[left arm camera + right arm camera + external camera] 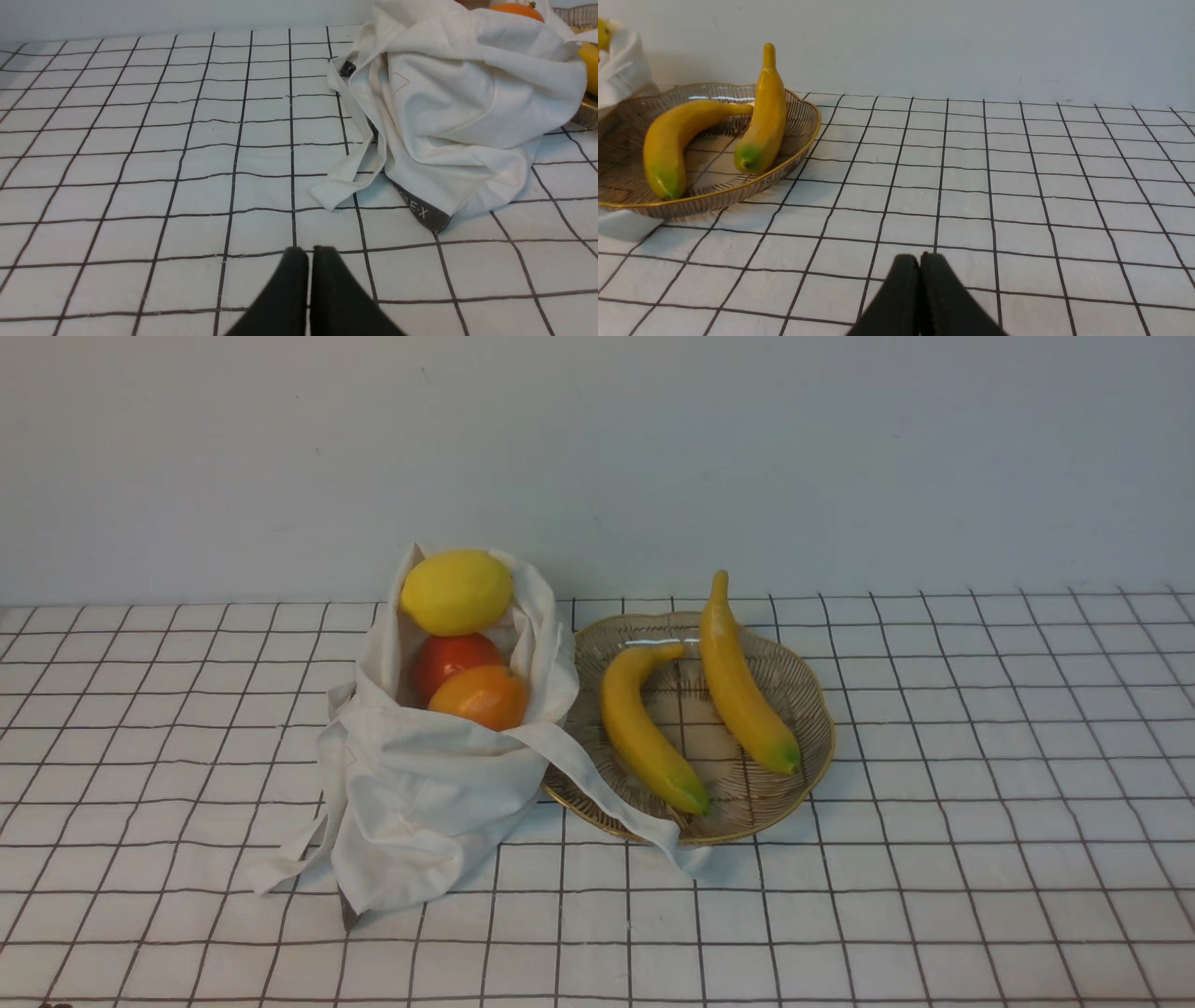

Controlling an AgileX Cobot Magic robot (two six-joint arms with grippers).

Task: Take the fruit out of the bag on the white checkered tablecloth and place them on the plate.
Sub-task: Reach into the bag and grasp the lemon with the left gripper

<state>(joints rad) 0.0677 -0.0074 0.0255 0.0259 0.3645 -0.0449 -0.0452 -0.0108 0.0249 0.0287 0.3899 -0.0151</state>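
White checkered tablecloth (980, 756) is stretching across the whole surface in front of me, and a plain pale wall (653, 448) is rising behind it. Toward my left the off-white cloth bag (420, 793) is slumping on the cloth with its mouth gaping, and three round fruits are sitting inside it. The yellow lemon (456, 592) is perching at the far edge of the opening, the red fruit (448, 658) is nestling below it, and the orange (481, 697) is lying nearest me, touching the red one. Just beside the bag, on its right, the wicker plate (825, 728) is resting on the cloth. Two green-tipped bananas (644, 728) are lying in it side by side. One strap handle (607, 784) of the bag is trailing across the plate's near rim. I am holding my left gripper (309, 254) well above the cloth, near the bag's bottom corner but apart from it, fingers pressed together on nothing. I am hovering my right gripper (919, 259) over the cloth to the right of the plate, apart from it, fingers likewise closed together and gripping nothing.
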